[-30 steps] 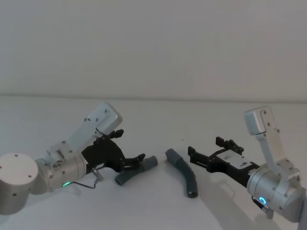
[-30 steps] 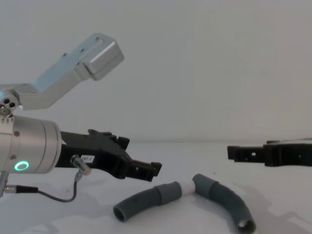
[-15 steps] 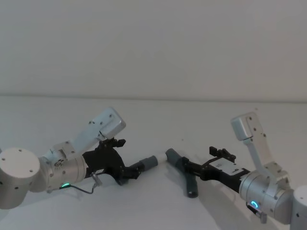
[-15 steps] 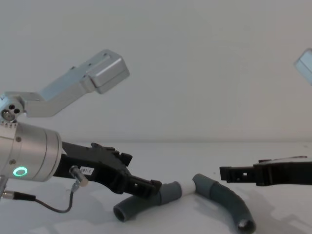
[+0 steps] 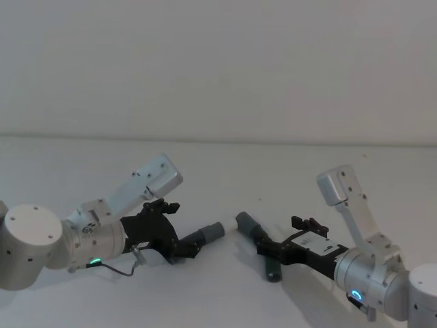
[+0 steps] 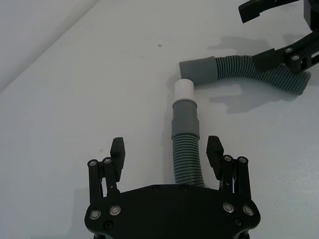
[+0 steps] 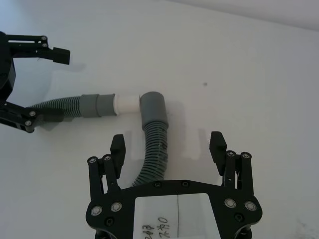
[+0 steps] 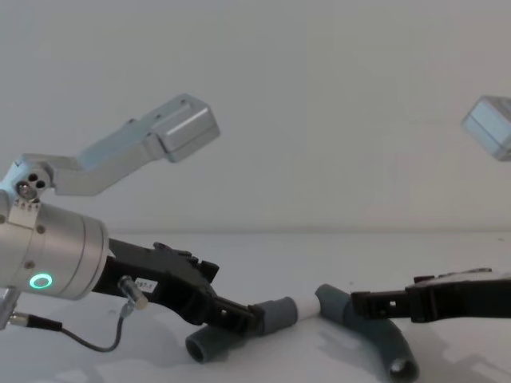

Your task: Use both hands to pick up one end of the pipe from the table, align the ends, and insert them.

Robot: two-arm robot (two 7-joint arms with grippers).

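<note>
- Left hand (image 6: 166, 144) and right hand (image 7: 167, 139) are spread wide, empty, each astride a pipe piece (image 5: 210, 232) on the counter (image 5: 225, 178).
- Each piece should be gripped squarely, close behind the cuffs (image 7: 152, 107), before lifting.

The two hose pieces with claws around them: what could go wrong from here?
1. The left gripper and right gripper stand open astride the ribbed middles of the left hose piece and right hose piece; gripped there, the hoses might flex and droop out of line.
2. The white tip lies close beside the right piece's cuff, at an angle, so lifting either piece could knock the other.
</note>
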